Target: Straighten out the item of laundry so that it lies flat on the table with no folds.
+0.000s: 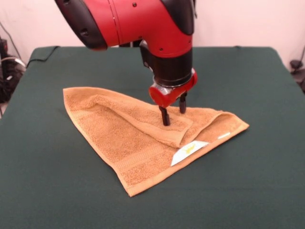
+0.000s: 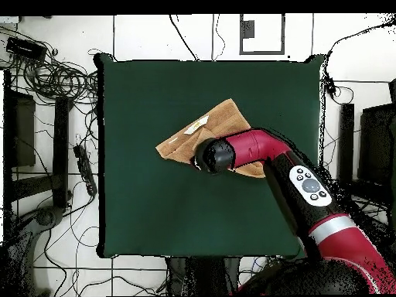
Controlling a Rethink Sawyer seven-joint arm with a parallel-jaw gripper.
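Observation:
The orange-tan towel (image 1: 119,138) lies on the green table (image 1: 52,191) near its middle, folded into a rough triangle. A flap is doubled over its middle, and the white label (image 1: 189,151) with a yellow mark shows at the front edge. My gripper (image 1: 173,112) points straight down, its two black fingers apart with their tips on the folded flap. In the overhead view the towel (image 2: 224,117) and label (image 2: 197,124) show, and the arm's wrist (image 2: 214,155) hides the gripper and part of the towel.
The table (image 2: 155,209) is much larger than the towel. Cables and dark equipment (image 2: 54,77) lie on the floor left of the table, and black stands (image 2: 346,139) are at its right. A cable (image 1: 40,55) reaches the far left corner.

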